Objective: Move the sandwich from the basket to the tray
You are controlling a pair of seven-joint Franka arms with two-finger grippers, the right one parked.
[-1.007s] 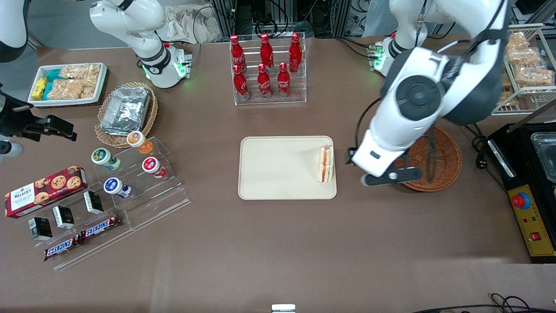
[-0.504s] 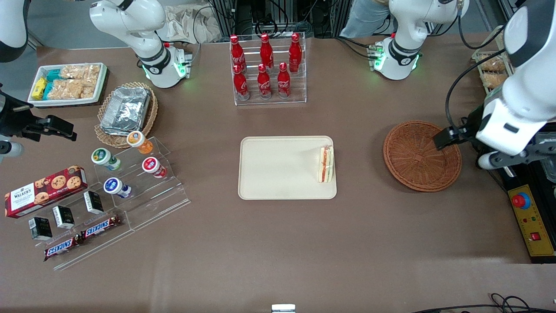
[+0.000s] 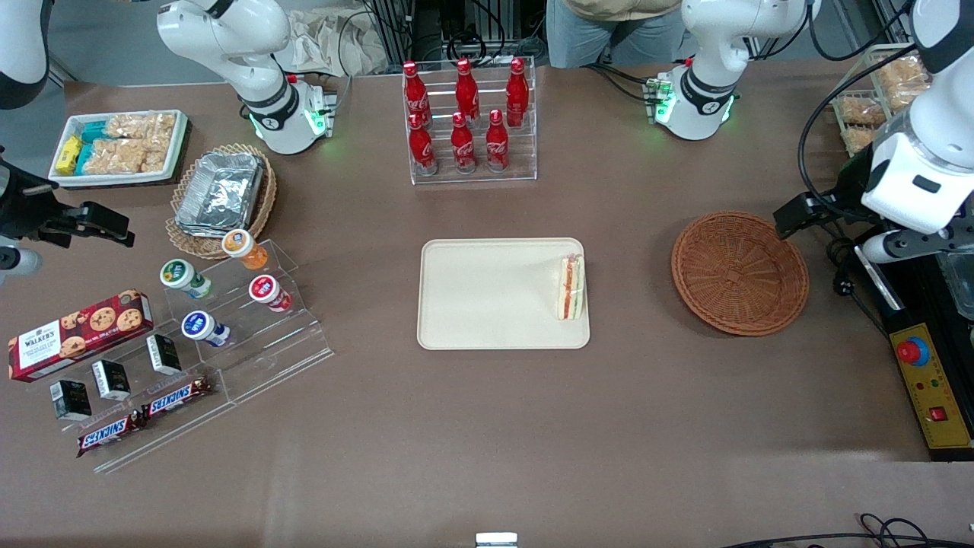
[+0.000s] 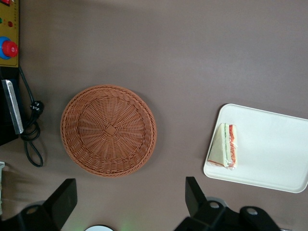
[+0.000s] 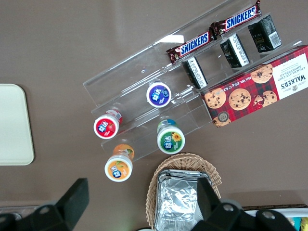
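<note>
sandwich point(image 3: 571, 287) is parked on the tray point(image 3: 487, 297), basket point(image 3: 740, 272) empty, so the gripper point(image 4: 130, 204) hangs jaws released, holding nothing.

Red-brown woven basket point(image 3: 740, 272), cream tray point(image 3: 487, 297)

A small triangular white-bread sandwich point(image 3: 571, 287) with an orange-red and green filling is seen on the flat rectangular cream-beige plastic tray point(image 3: 487, 297), close to the tray's short edge nearest the round reddish-brown woven wicker basket point(image 3: 740, 272), which is set well apart.

The gripper point(image 4: 129, 204) is held above the table near the basket, its fingers spread.
</note>
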